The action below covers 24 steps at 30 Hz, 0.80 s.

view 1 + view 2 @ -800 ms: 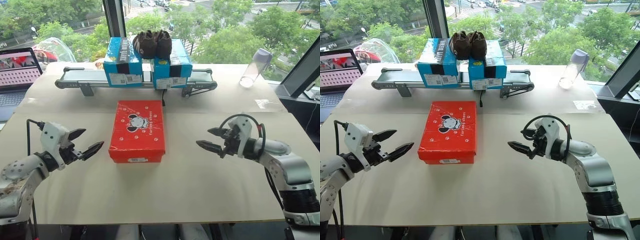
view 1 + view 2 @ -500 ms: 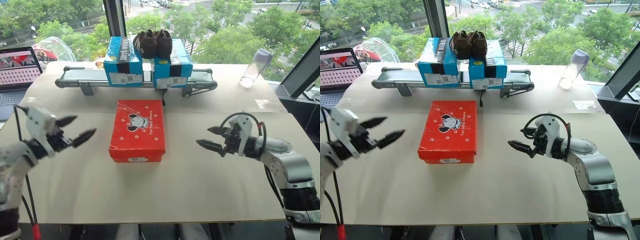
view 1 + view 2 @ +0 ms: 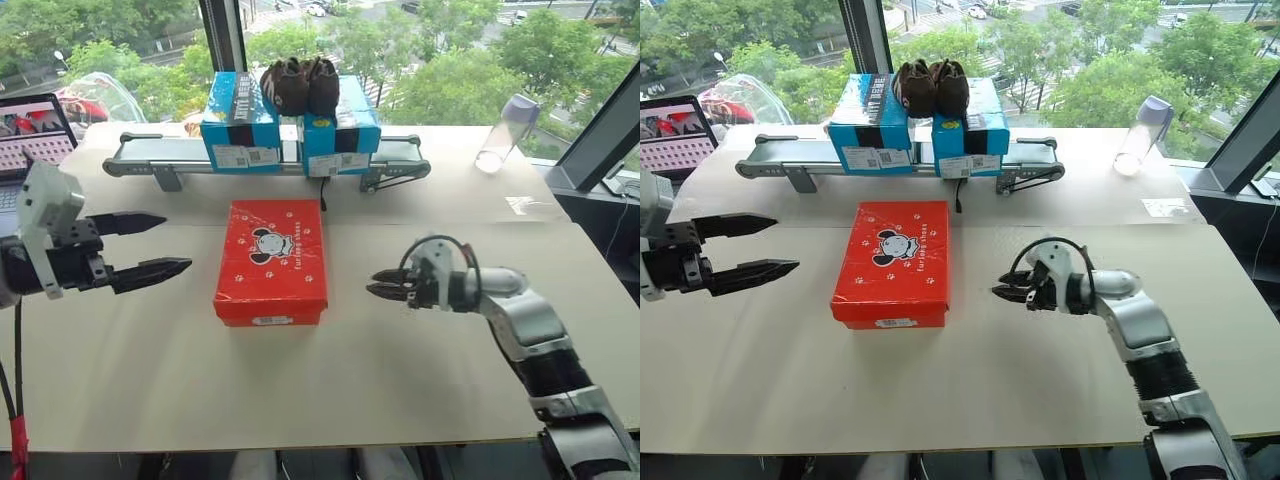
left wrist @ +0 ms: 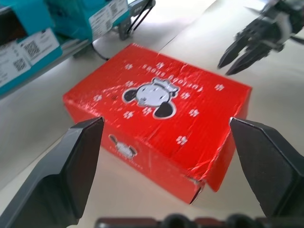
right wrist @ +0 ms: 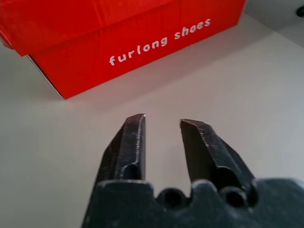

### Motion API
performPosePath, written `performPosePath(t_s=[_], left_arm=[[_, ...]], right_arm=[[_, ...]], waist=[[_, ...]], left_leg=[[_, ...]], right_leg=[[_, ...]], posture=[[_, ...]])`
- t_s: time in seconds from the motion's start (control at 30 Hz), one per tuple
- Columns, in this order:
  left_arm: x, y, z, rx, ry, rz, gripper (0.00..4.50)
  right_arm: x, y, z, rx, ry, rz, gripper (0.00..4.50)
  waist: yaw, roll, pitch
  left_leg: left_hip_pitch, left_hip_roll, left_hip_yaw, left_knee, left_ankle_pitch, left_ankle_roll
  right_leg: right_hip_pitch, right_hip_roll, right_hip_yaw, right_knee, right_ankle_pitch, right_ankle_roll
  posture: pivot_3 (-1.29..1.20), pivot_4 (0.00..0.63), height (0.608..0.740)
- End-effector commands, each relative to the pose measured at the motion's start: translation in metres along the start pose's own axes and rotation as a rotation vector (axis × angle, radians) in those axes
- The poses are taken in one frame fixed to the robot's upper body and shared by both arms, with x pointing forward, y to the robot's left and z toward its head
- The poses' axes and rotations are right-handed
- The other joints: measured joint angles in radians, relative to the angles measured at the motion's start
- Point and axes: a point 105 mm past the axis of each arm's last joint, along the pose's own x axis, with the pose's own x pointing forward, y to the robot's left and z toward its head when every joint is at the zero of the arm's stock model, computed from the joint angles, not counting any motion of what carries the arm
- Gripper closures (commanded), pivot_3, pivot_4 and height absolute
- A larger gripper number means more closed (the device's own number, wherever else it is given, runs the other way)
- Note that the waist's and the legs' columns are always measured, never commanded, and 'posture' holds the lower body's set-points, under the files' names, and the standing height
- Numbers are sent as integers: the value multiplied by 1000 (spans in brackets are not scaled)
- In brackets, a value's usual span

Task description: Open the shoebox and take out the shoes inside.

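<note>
The red shoebox [image 3: 272,260] lies shut on the table, dog logo up, with "furlong shoes" printed on its right side wall [image 5: 118,33]. The shoes are hidden inside it. My left gripper [image 3: 175,242] hovers raised to the left of the box, apart from it, with its jaws spread wide and empty; in the left wrist view the shoebox [image 4: 156,114] sits between the fingers' line of sight. My right gripper [image 3: 373,283] is low over the table just right of the box, pointing at its side wall. Its fingers [image 5: 128,142] stand a narrow gap apart with nothing between them.
Behind the shoebox, two blue boxes [image 3: 240,120] sit on a grey conveyor stand [image 3: 150,165], with a dark brown pair of shoes [image 3: 300,85] on top. A laptop [image 3: 35,130] is at far left and a plastic bottle [image 3: 503,133] at back right.
My left arm has lifted, jaws still wide. My right gripper has moved left toward the box's side and its jaws have narrowed.
</note>
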Motion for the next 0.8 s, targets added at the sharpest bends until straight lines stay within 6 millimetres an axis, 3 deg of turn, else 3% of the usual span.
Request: performPosePath(t_s=[0.03, 0.3, 0.47, 0.67, 0.8], left_arm=[[-5, -5, 13, 53, 1, 4, 0], [-13, -2, 7, 49, 48, 69, 0], [-29, 20, 2, 55, 56, 214, 0], [-40, 24, 0, 64, 50, 273, 0], [-39, 34, -20, 89, 57, 341, 0]], right_arm=[[7, -6, 9, -58, -24, 13, 4444], [34, 1, 17, -111, -46, 108, 4489], [44, 7, 38, -104, -113, 165, 4489], [47, 8, 69, -92, -189, 201, 4489], [48, 6, 56, -117, -124, 196, 4489]], waist=[[1, 0, 0], [-2, 0, 1], [-1, 0, 1], [-1, 0, 1], [0, 0, 1]], left_leg=[[0, 0, 0, 0, 0, 0], [0, 0, 0, 0, 0, 0], [0, 0, 0, 0, 0, 0], [0, 0, 0, 0, 0, 0], [0, 0, 0, 0, 0, 0]], right_leg=[[0, 0, 0, 0, 0, -1], [0, 0, 0, 1, 1, -2], [0, 0, 0, 1, 1, -2], [0, 0, 0, 1, 1, -2], [-1, 0, 0, 2, 2, -3]], posture=[[0, 150, 740], [0, 150, 740], [0, 150, 740], [0, 150, 740], [0, 150, 740]])
